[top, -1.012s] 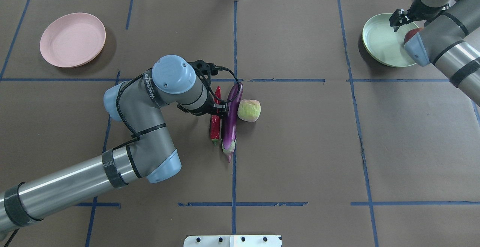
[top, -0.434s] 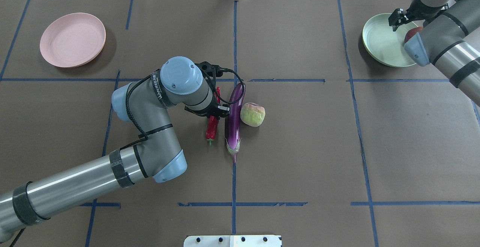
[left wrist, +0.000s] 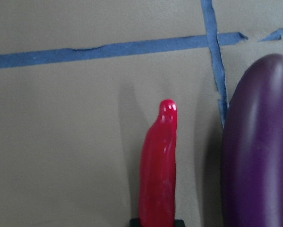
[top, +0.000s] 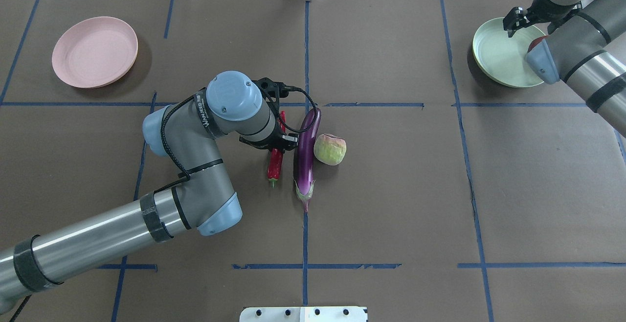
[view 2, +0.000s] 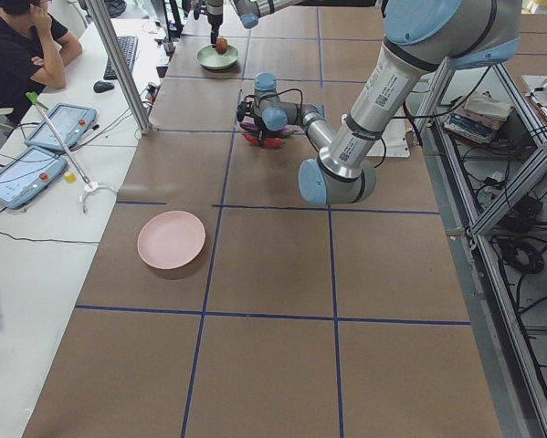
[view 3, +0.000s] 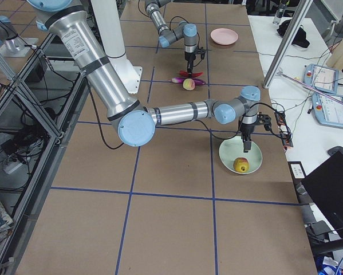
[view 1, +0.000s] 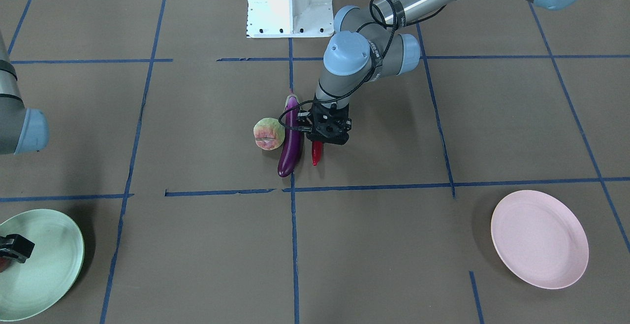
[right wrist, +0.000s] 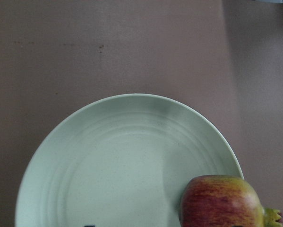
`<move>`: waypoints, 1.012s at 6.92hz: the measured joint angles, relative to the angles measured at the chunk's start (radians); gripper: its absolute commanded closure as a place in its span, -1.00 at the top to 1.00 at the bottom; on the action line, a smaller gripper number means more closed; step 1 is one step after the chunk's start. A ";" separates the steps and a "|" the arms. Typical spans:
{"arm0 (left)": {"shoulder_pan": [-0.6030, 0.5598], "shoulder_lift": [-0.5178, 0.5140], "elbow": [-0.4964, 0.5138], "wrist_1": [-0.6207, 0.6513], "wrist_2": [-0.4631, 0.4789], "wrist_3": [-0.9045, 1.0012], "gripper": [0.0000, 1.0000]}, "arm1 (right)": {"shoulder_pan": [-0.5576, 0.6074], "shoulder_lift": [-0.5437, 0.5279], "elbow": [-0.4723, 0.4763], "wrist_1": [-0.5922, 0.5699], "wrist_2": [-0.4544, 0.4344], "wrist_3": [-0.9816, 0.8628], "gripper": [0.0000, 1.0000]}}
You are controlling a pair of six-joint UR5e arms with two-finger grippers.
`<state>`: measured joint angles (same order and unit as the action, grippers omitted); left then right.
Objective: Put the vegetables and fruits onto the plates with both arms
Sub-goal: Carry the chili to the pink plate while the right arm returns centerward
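The red chili pepper [top: 275, 164] is pinched by the left gripper [top: 279, 133] close beside the eggplant [top: 305, 155]; lifting may drag it. The right gripper [top: 516, 20] hangs released above the green plate [top: 494, 57].

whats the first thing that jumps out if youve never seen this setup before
Mid-table, the left gripper is down on the red chili pepper, which lies beside the long purple eggplant and a pale green-pink fruit. At the far right corner, the pomegranate-like fruit already sits in the green plate under the right gripper, while the pink plate holds nothing.
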<state>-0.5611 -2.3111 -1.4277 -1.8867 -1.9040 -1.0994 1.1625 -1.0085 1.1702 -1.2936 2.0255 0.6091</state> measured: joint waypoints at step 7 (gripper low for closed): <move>-0.458 0.184 0.122 -0.004 -0.010 0.352 -0.57 | -0.359 -0.035 0.486 -0.008 0.018 0.802 1.00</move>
<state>-1.0196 -2.1270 -1.3058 -1.8906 -1.9141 -0.7471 0.8038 -1.0439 1.6558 -1.3016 2.0437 1.4107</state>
